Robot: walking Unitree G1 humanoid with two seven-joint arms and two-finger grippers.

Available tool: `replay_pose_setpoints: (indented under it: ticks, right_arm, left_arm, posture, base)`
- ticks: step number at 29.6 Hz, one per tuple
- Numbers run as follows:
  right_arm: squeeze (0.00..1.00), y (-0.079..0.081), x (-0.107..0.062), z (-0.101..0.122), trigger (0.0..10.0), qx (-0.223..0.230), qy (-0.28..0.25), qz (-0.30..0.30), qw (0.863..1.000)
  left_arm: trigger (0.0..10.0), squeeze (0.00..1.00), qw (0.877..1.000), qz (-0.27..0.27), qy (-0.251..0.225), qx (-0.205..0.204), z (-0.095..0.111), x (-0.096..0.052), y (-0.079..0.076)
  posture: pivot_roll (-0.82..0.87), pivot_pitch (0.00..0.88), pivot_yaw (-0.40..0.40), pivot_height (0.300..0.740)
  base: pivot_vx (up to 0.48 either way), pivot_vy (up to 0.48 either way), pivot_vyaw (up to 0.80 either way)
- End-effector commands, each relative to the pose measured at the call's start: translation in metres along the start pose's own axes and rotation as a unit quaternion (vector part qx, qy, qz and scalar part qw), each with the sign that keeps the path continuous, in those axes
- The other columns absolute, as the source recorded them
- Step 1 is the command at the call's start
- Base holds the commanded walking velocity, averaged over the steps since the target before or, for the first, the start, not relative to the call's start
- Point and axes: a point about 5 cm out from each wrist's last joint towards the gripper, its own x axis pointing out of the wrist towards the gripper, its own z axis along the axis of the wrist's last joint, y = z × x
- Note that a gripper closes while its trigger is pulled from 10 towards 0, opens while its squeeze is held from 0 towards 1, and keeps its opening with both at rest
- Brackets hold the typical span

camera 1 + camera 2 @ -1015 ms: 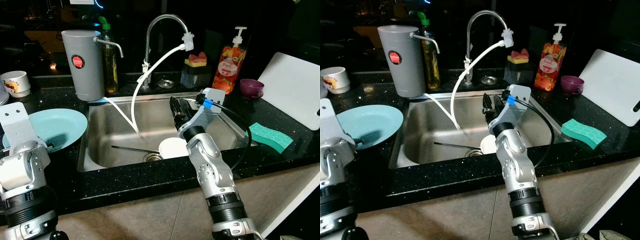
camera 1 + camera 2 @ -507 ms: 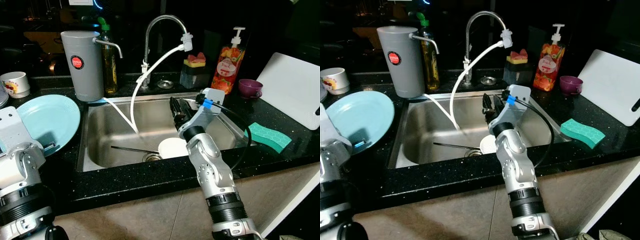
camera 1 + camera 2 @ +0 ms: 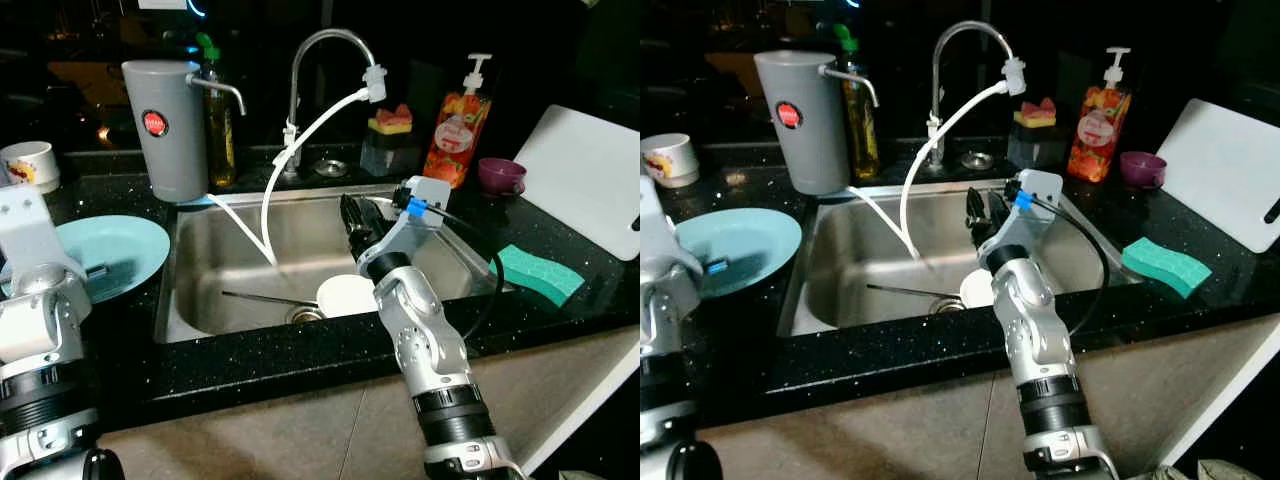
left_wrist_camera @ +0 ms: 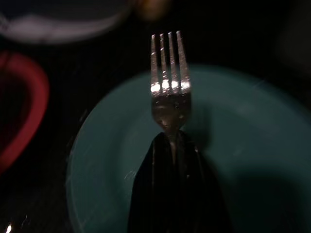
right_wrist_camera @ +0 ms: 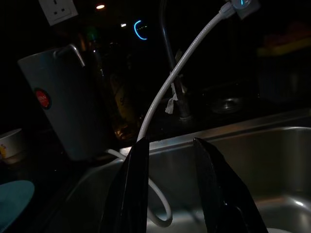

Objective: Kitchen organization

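Teal plate flat again, fork above.

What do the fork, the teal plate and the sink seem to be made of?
Fork: polished metal, judging by bright glints on its tines. Teal plate: smooth and evenly coloured, perhaps plastic or glazed ceramic; I cannot tell which. Sink: brushed steel by its look, grey with soft reflections.
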Motion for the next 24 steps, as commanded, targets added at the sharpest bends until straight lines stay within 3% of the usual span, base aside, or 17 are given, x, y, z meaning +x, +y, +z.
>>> replay_pose_setpoints:
  ticks: [1,2,4,6,7,8,10,11,16,17,18,20,24]
  right_arm:
    - [0.00,0.004,0.002,0.006,10.0,0.011,-0.002,0.012,1.000]
    - [0.00,0.009,0.002,0.011,10.0,0.030,-0.004,0.030,0.999]
    - [0.00,0.018,0.002,0.018,10.0,0.064,-0.006,0.062,0.996]
    - [0.00,0.018,0.002,0.018,10.0,0.064,-0.006,0.062,0.996]
    - [0.00,0.024,0.001,0.024,10.0,0.090,-0.009,0.082,0.993]
    - [0.00,0.024,0.001,0.024,10.0,0.090,-0.009,0.082,0.993]
    - [0.00,0.039,-0.002,0.034,10.0,0.144,-0.009,0.147,0.979]
    - [0.00,0.046,-0.005,0.036,10.0,0.161,-0.002,0.179,0.971]
    - [0.00,0.062,-0.015,0.032,10.0,0.186,0.031,0.242,0.952]
    - [0.00,0.062,-0.015,0.032,10.0,0.186,0.031,0.242,0.952]
    - [0.00,0.063,-0.016,0.031,10.0,0.185,0.036,0.245,0.951]
    - [0.00,0.064,-0.017,0.025,10.0,0.178,0.052,0.240,0.953]
    - [0.00,0.060,-0.014,0.021,10.0,0.171,0.062,0.220,0.958]
  left_arm:
    - [10.0,0.00,0.989,-0.122,-0.068,0.046,0.020,-0.012,-0.029]
    - [10.0,0.00,0.970,-0.210,-0.081,0.087,0.017,-0.023,-0.047]
    - [10.0,0.00,0.931,-0.329,-0.091,0.134,0.008,-0.043,-0.068]
    - [10.0,0.00,0.931,-0.329,-0.091,0.134,0.008,-0.043,-0.068]
    - [10.0,0.00,0.906,-0.385,-0.101,0.145,0.005,-0.055,-0.076]
    - [10.0,0.00,0.906,-0.385,-0.101,0.145,0.005,-0.055,-0.076]
    - [10.0,0.00,0.857,-0.480,-0.118,0.144,0.001,-0.080,-0.091]
    - [10.0,0.00,0.839,-0.512,-0.123,0.139,0.000,-0.088,-0.096]
    - [10.0,0.00,0.789,-0.587,-0.154,0.097,0.013,-0.109,-0.106]
    - [10.0,0.00,0.789,-0.587,-0.154,0.097,0.013,-0.109,-0.106]
    - [10.0,0.00,0.781,-0.597,-0.159,0.092,0.015,-0.111,-0.107]
    - [10.0,0.00,0.758,-0.627,-0.164,0.077,0.019,-0.119,-0.108]
    - [10.0,0.00,0.746,-0.641,-0.168,0.070,0.021,-0.123,-0.109]
  posture:
    - [0.12,0.088,-0.061,0.740]
    - [0.12,0.088,-0.061,0.740]
    - [0.12,0.088,-0.061,0.740]
    - [0.12,0.088,-0.061,0.740]
    - [0.11,0.090,-0.063,0.740]
    - [0.11,0.090,-0.063,0.740]
    - [0.11,0.090,-0.063,0.740]
    - [0.11,0.088,-0.066,0.740]
    - [0.11,0.089,-0.067,0.740]
    - [0.11,0.089,-0.067,0.740]
    - [0.11,0.089,-0.067,0.740]
    - [0.11,0.089,-0.067,0.740]
    - [0.10,0.088,-0.066,0.740]
  base:
    - [0.000,0.000,0.00]
    - [0.000,0.000,0.00]
    - [0.000,0.000,0.00]
    - [0.000,0.000,0.00]
    - [0.000,0.000,0.00]
    - [0.000,0.000,0.00]
    - [0.000,0.000,0.00]
    - [0.000,0.000,0.00]
    - [0.000,0.000,0.00]
    - [0.000,0.000,0.00]
    - [0.000,0.000,0.00]
    - [0.000,0.000,0.00]
    - [0.000,0.000,0.00]
